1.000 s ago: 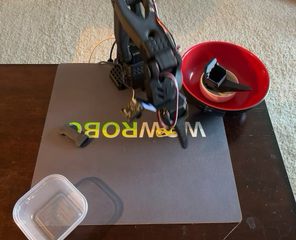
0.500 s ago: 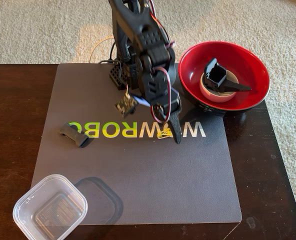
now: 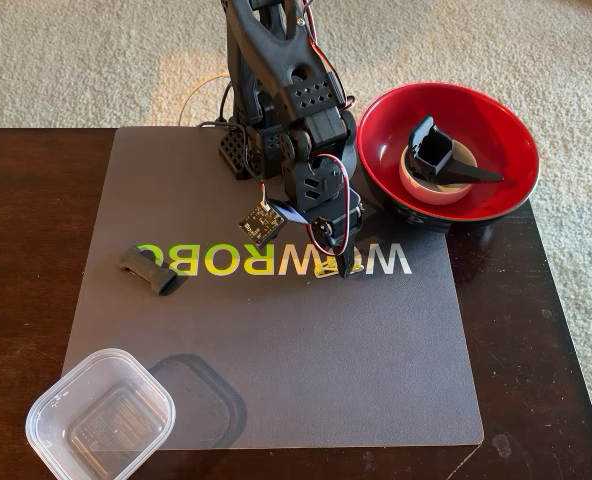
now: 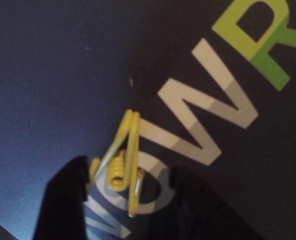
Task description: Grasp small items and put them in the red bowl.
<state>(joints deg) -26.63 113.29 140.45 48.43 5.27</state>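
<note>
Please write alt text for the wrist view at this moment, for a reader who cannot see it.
A small yellow spring clip lies on a dark grey mat, between the two black fingers of the open gripper, which enter from the bottom edge. Large white and green printed letters run diagonally across the mat beneath and beyond the clip.

The large round glossy red bowl [image 3: 451,150], black outside, sits at the grey mat's far right corner in the fixed view. Inside it a cream-white round ring [image 3: 423,187] lies flat, with a black plastic part [image 3: 439,155] resting on it, long tip pointing right. A tiny yellow spring clip [image 4: 123,160] lies on the mat's printed lettering near mid-mat. A short flat black bar [image 3: 148,269] lies by the mat's left edge.
</note>
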